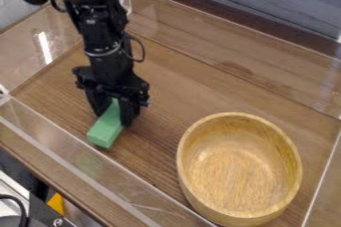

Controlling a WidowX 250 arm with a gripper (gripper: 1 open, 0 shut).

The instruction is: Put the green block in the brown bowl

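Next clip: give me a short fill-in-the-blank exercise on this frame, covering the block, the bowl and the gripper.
1. The gripper points straight ____ over the green block.
2. The wooden bowl has ____ inside it.
3. The green block lies on the ____, to the left of the bowl in the picture.
4. The fingers stand on either side of the block's ____ end.

Missing words: down; nothing; table; upper
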